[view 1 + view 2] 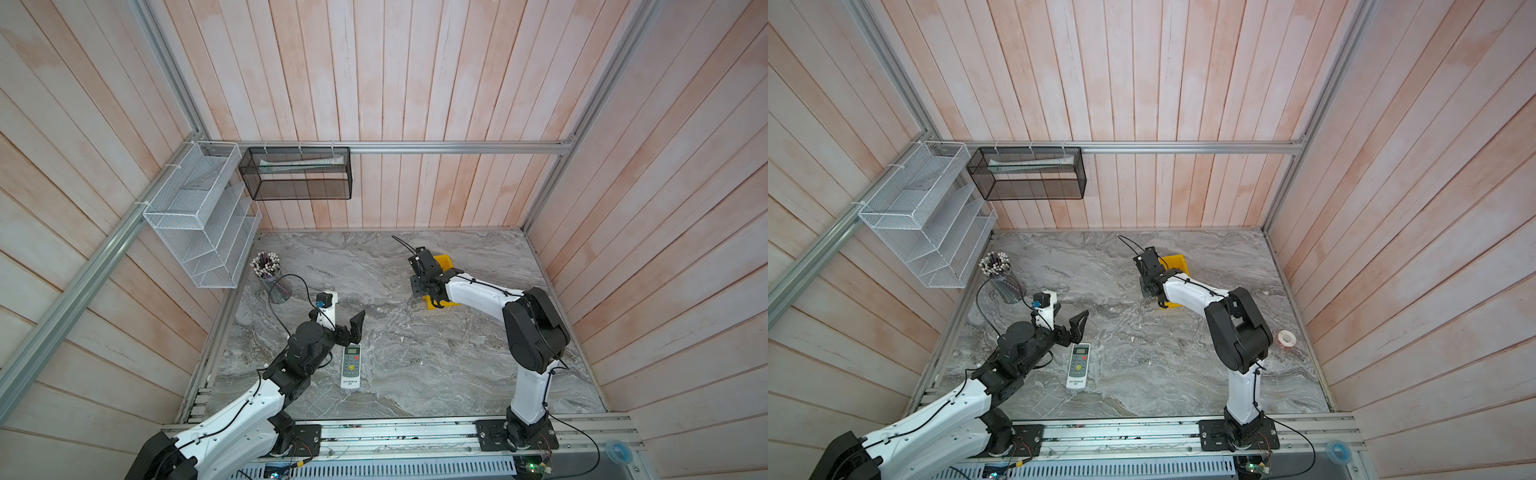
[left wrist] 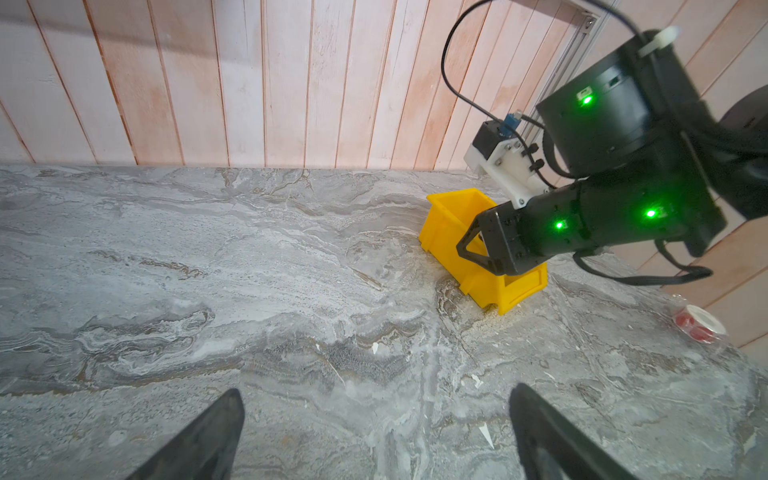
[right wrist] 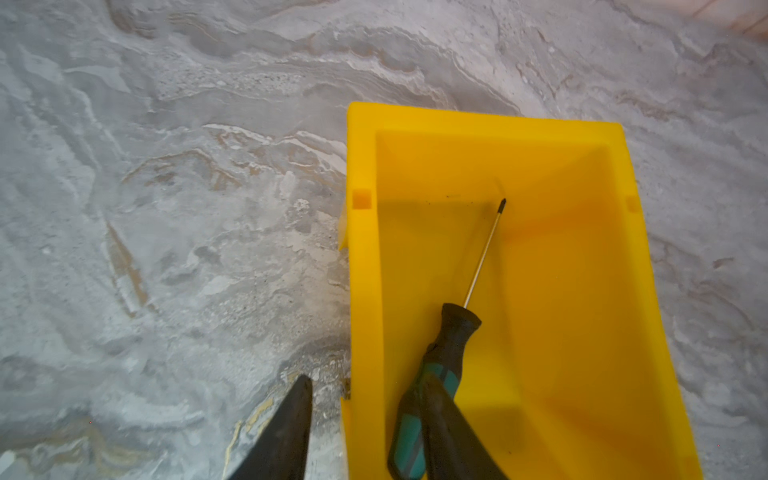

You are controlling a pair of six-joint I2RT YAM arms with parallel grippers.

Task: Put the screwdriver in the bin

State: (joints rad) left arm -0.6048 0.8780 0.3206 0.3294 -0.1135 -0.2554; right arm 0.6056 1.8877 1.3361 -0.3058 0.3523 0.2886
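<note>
The screwdriver, with a dark green and black handle and a thin silver shaft, lies on the floor of the yellow bin, its tip pointing at the far wall. My right gripper hangs open over the bin's near end. One finger is outside the side wall, and the other is inside, overlapping the handle without clamping it. In both top views the right wrist hides most of the bin. My left gripper stands open and empty over bare marble at the left.
A white remote control lies beside the left gripper. A cup of pens stands at the back left, under a white wire rack and a black mesh basket. A tape roll sits near the right wall.
</note>
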